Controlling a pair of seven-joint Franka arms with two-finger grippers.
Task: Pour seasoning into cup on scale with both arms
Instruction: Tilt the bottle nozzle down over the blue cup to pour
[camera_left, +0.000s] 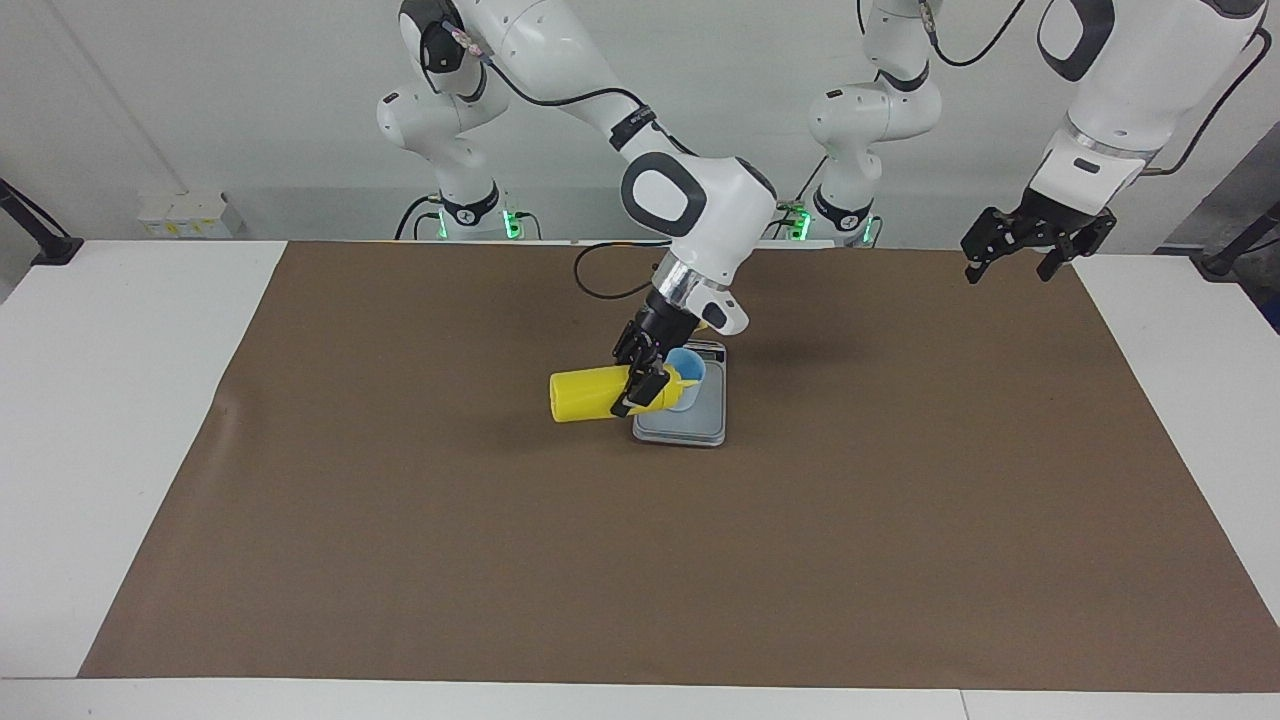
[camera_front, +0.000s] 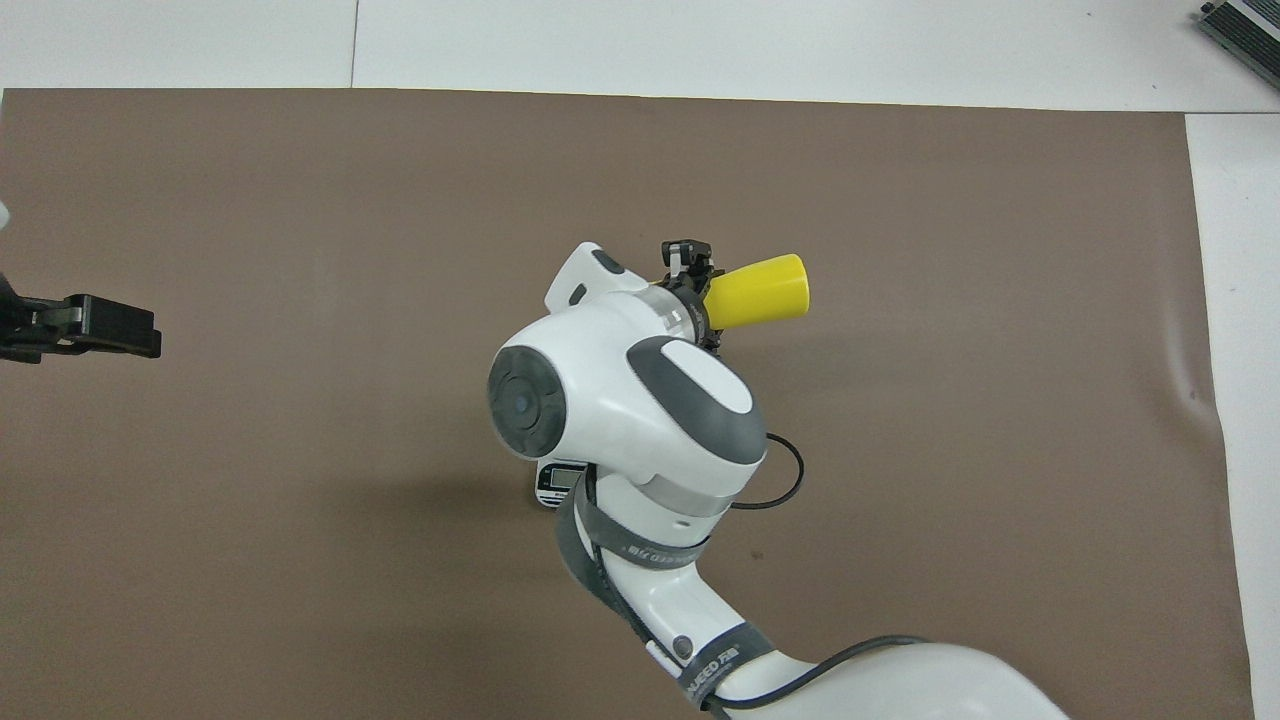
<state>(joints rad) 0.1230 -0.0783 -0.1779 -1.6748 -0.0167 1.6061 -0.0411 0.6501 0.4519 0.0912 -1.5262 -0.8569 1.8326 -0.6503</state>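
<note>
Gripping the yellow bottle (camera_left: 590, 394) near its nozzle end, the right gripper (camera_left: 640, 385) has its fingers clamped on it. Bottle lies on its side in the air, nozzle at the blue cup (camera_left: 690, 368) on the scale (camera_left: 700, 425). Left gripper (camera_left: 1030, 245) waits over the brown mat (camera_left: 400, 520) at the left arm's end, fingers spread wide, holding nothing.

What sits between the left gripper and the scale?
Nothing: in the facing view only bare brown mat separates the open left gripper from the scale.
</note>
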